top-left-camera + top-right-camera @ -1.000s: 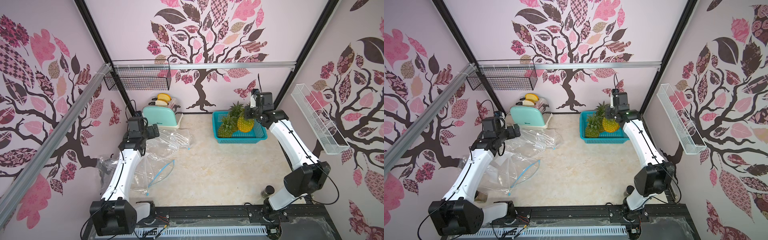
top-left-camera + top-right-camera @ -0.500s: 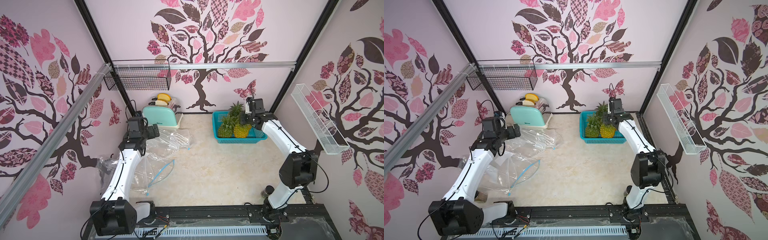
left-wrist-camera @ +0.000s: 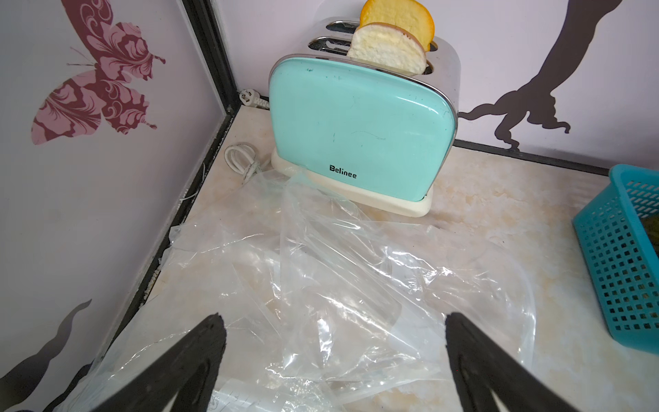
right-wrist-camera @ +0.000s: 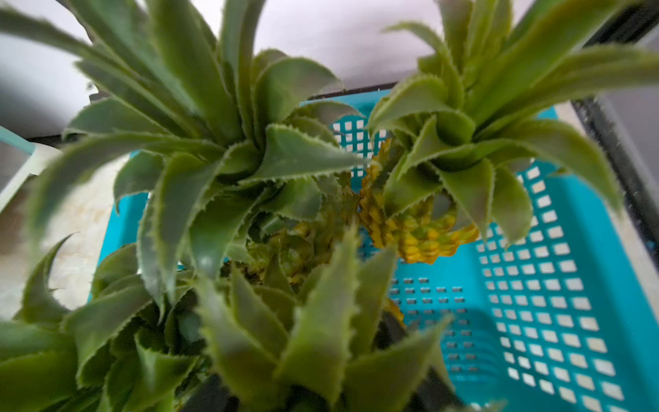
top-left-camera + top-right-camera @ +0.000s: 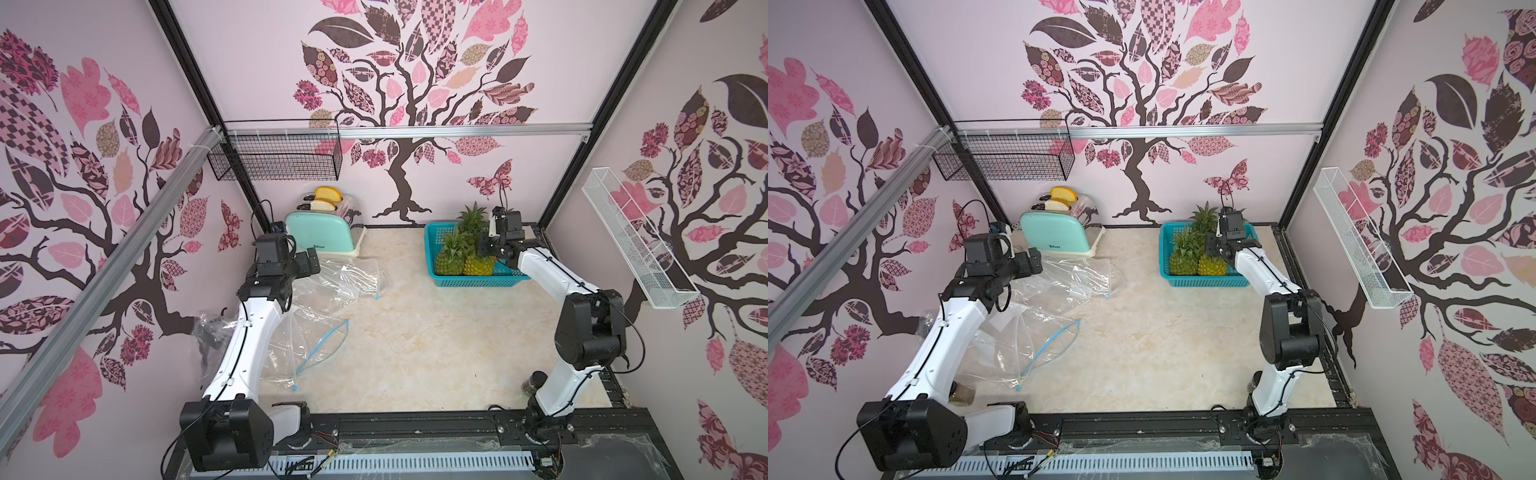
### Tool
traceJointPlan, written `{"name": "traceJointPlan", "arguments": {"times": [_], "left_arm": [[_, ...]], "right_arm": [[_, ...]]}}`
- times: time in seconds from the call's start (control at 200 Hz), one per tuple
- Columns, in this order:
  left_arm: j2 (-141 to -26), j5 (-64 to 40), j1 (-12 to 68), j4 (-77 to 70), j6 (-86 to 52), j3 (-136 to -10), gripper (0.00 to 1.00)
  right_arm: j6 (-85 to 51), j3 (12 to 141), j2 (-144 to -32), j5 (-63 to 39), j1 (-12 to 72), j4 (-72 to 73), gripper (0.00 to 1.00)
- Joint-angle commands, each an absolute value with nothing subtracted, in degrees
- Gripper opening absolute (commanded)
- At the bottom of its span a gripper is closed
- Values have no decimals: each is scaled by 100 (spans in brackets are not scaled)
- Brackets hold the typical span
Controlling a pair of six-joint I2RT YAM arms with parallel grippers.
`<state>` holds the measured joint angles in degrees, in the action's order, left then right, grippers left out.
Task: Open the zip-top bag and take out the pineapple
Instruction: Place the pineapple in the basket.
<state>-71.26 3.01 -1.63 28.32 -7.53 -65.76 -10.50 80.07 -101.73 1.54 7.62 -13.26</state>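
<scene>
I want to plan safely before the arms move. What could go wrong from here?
1. The right gripper sits among the pineapple leaves in the basket; pulling away could snag a crown and tip a fruit.
2. The left gripper, jaws open, hangs over loose bags beside the toaster; it might catch and drag them.

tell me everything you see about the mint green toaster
The mint-green toaster stands upright near the back wall on the marble-look tabletop. Glossy scuffed front marked Belinee, silvery shell, cream base, two top slots holding bread slices. A clear plastic bag reaches its base; a white cord lies coiled beside it.
</scene>
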Motion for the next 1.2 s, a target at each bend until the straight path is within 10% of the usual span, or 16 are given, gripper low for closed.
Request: {"name": "traceJointPlan", "arguments": {"times": [0.0, 0.14, 1.195], "left_arm": [[-7267, -2, -160, 2706, -765, -6593, 98], [-7346, 17, -154, 2698, -796, -6582, 98], [-7263, 1752, 70, -853, 318, -3896, 98]], "right_arm": [[-1169, 7516, -9967, -37, 779, -1543, 64], [-1153, 6851, -9402, -76, 776, -1304, 99], [-1909, 4029, -6712, 1238, 774, 920, 99]]}}
